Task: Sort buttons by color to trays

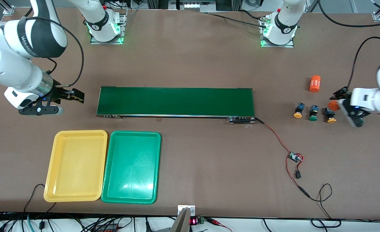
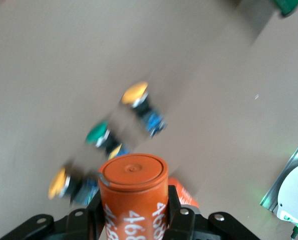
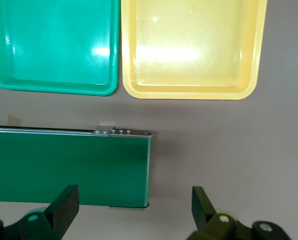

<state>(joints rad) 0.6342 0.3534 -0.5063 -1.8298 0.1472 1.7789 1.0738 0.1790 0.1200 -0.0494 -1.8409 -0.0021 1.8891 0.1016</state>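
The table [image 1: 193,64] carried a long dark-green conveyor belt [image 1: 175,101] across its middle. Nearer the front camera, toward the right arm's end, the yellow tray [image 1: 53,180] and the green tray [image 1: 154,167] lay side by side, touching, both bare.

The right arm bent low over that end of the belt; "WANNAHUA" seemed to run along its black band, though I could not read it surely. The right gripper [image 1: 75,95] hung over the bare table just beside the belt's end, jaws wide and holding nothing.

The left arm reached in level at its own end. The left gripper [image 1: 338,103] clamped an orange cylinder [image 2: 133,200] marked "468", just beside a row of three buttons [image 1: 313,112]: yellow, green, yellow. A second orange cylinder [image 1: 314,83] lay farther from the camera, its print too small to read.
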